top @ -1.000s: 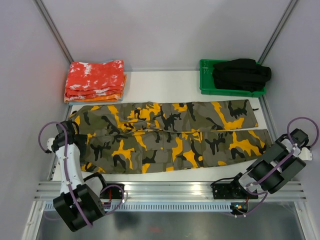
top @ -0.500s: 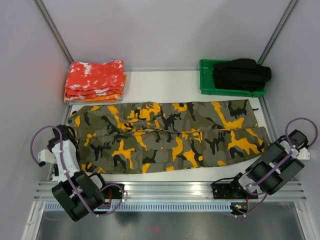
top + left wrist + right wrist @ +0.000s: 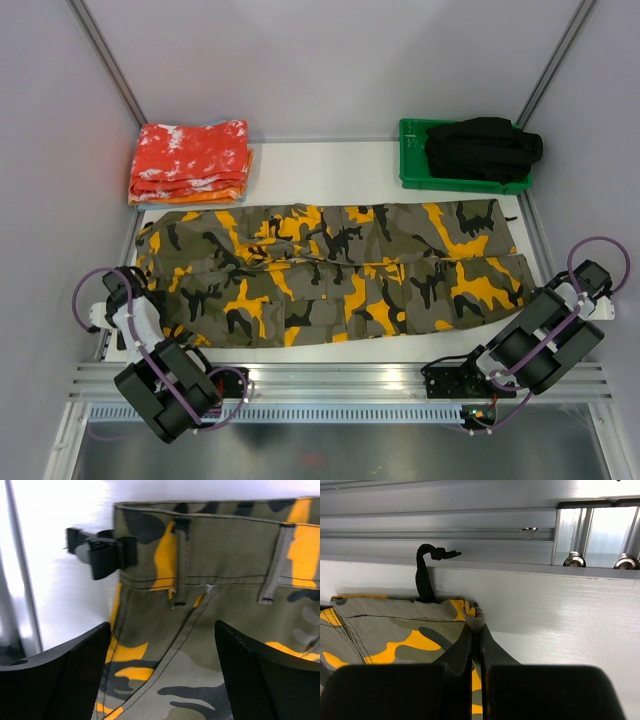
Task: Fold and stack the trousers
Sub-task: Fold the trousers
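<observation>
The camouflage trousers point(image 3: 330, 270) lie flat across the table, waist at the left and hems at the right. My left gripper point(image 3: 126, 288) sits at the waist end. In the left wrist view it point(image 3: 162, 680) stands open, its black fingers point(image 3: 60, 675) wide apart over the cloth just below the waistband point(image 3: 225, 535), with a black buckle point(image 3: 102, 552) at the waistband's left end. My right gripper point(image 3: 540, 297) is at the near hem. In the right wrist view it point(image 3: 476, 630) is shut on the hem corner of the trousers point(image 3: 395, 625), beside a black drawstring point(image 3: 424, 577).
Folded red-orange speckled cloths point(image 3: 190, 162) lie at the back left. A green tray point(image 3: 412, 172) at the back right holds a black garment point(image 3: 483, 147). Aluminium rails run along the near edge point(image 3: 340, 378) and beside the hem point(image 3: 445, 530).
The left arm has pulled back toward the near left edge, its gripper now lower at the waist end. The right arm has barely moved and keeps its hold.
</observation>
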Controlling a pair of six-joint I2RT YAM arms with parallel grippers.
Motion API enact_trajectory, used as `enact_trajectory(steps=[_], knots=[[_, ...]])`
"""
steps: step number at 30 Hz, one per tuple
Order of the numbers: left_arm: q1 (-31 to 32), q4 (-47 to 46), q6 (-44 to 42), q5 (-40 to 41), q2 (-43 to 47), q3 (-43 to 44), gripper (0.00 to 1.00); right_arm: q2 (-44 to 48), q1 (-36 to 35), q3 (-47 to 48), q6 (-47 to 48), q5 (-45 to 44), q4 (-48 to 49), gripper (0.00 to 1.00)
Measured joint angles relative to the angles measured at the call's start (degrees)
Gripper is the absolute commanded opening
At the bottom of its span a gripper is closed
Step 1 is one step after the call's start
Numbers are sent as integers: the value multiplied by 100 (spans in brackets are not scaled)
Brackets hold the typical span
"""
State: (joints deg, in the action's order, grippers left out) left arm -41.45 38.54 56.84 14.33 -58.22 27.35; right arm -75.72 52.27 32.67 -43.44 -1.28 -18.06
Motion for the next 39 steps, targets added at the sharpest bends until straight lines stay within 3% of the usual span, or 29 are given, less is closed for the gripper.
enact_trajectory(steps=[8,11,12,15,21,26,31,39], knots=[[-11,-444,-284,-155,50,-127,73,11,-4,11,2,-15,-76,0],[-11,-525,-306,-170,39,-162,50,11,-4,20,0,-31,-101,0],[-20,-544,-308,-188,35,-173,30,11,-4,26,0,-35,-120,0],[-26,-525,-308,-247,20,-201,2,11,-4,26,0,-44,-136,0],[-26,-256,-437,-249,236,-2,2,31,-57,28,4,-22,-153,0],[-24,131,-667,-249,610,704,2,74,-466,101,2,20,-411,0],[-20,424,-793,-258,428,1665,2,79,-782,645,17,127,-866,0],[-20,881,-828,-562,17,2496,2,109,-927,1622,9,671,-1169,0]])
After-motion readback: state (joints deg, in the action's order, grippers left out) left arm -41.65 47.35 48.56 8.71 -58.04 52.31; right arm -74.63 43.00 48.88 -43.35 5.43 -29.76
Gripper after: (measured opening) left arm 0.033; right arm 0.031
